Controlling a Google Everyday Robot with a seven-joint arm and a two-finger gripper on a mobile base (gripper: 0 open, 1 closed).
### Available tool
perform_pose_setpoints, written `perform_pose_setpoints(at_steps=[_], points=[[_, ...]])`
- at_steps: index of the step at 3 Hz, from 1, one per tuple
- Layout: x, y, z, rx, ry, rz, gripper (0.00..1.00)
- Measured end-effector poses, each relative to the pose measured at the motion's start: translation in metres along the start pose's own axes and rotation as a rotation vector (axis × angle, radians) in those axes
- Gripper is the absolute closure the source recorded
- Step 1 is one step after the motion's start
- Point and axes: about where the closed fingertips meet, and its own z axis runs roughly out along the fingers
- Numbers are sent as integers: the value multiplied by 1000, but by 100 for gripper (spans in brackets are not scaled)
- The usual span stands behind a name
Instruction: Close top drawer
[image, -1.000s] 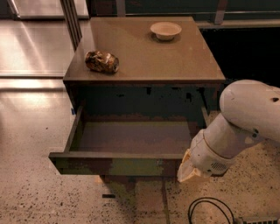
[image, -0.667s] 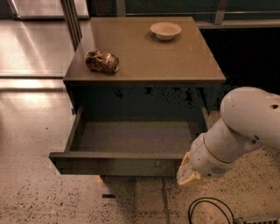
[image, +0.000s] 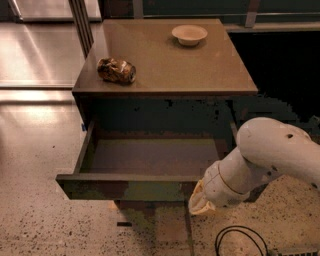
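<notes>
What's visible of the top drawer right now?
The top drawer is pulled well out from under the cabinet top. It is wide, shallow and dark brown, with a flat handle-less front showing greenish scuffs and a bare grey-brown floor. It sits level. The gripper is right of the front panel's middle, seemingly against it.

The brown table (image: 170, 65) bears 1 crushed can (image: 116, 70) and 1 bowl (image: 189, 34); the claw (image: 199, 202) hangs below its front.

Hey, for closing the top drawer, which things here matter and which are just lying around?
For the job: top drawer, pulled open; gripper, right of its front's middle.
Just lying about: crushed can and bowl, both on the cabinet top.
</notes>
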Motion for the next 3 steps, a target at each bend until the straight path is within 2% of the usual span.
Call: perform_pose_setpoints(at_steps=[1,2,3], points=[[-17,-28,37,-32,-10,-67,100],[-16,-28,37,-32,-11,-65,100],[-13,-38,41,-21,-28,-50,100]])
